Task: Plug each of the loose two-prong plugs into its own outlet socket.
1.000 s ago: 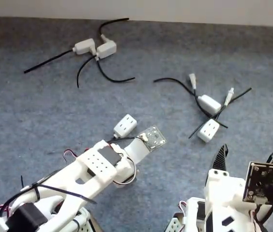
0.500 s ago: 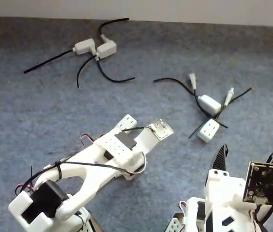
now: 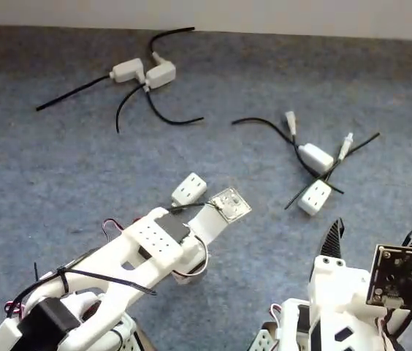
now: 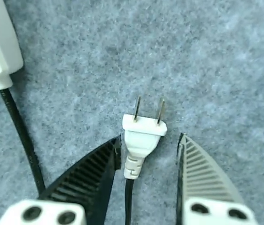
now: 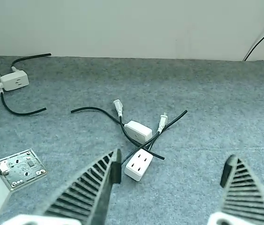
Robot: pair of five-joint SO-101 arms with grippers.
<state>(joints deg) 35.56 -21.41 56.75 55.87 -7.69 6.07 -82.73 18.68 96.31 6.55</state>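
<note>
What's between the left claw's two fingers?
In the left wrist view, a two-prong plug lies on the carpet between the fingers of the open left claw, prongs pointing away.

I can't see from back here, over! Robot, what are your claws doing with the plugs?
Left claw open, straddling a loose plug. Right claw open, empty. Socket cord runs close alongside the left claw.
</note>
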